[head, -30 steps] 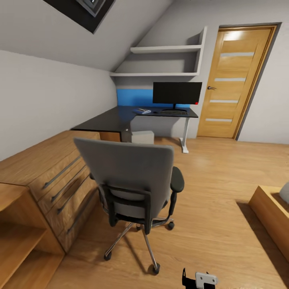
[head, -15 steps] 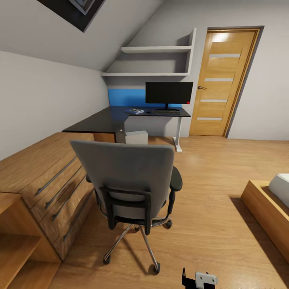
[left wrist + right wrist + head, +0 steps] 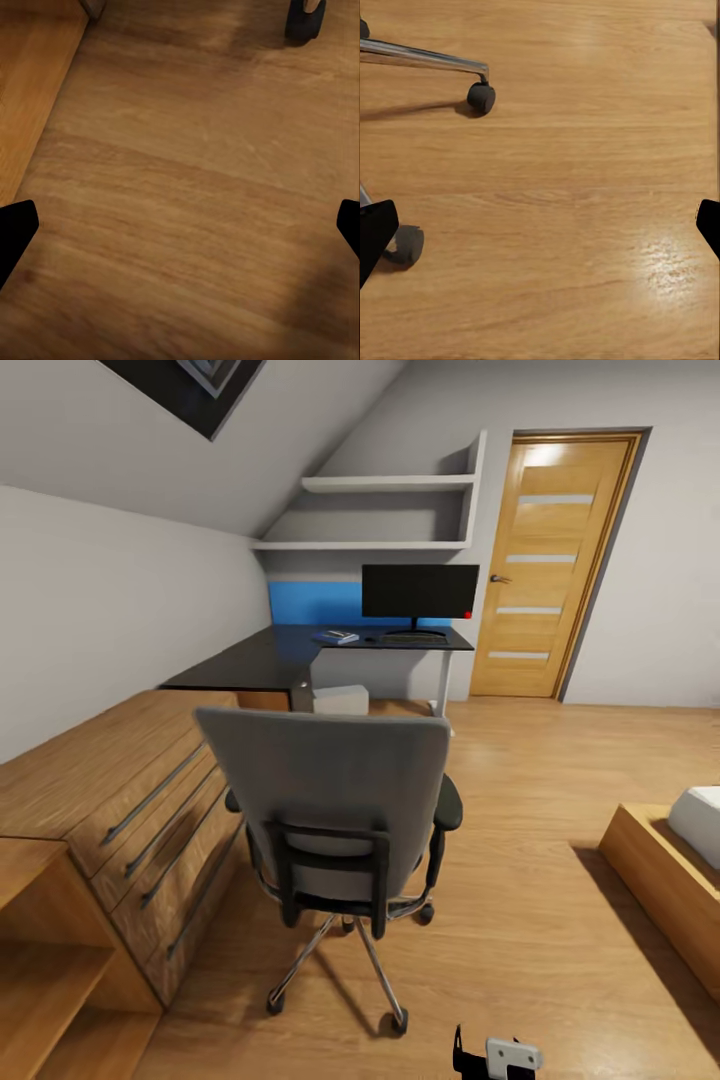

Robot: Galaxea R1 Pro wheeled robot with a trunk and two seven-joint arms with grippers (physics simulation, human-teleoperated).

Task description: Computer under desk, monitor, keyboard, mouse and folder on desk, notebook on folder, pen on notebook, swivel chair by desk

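Swivel chair (image 3: 335, 815) stands in the middle of the wood plank floor (image 3: 540, 920), its grey backrest turned toward the camera and its seat facing the far desk (image 3: 270, 658), well apart from it. To its left runs a light wooden chest of drawers (image 3: 150, 810). The black desk has its long axis running across the back wall, with a shorter wing coming forward on the left. On it, from left to right, lie a small flat blue-and-dark stack (image 3: 335, 637), too small to make out further, a tiny dark spot that may be the mouse (image 3: 369, 639), the keyboard (image 3: 412, 640) lying lengthwise along the desk edge, and above it the monitor (image 3: 420, 592) facing the room. The silver-grey computer (image 3: 340, 700) sits under the desk.

Left gripper (image 3: 180, 225) hangs over bare floor, fingertips wide apart, holding nothing; a chair caster (image 3: 304, 16) shows there. Right gripper (image 3: 540, 225) is likewise spread and empty, above floor, with a chrome leg (image 3: 420, 56) and casters nearby.
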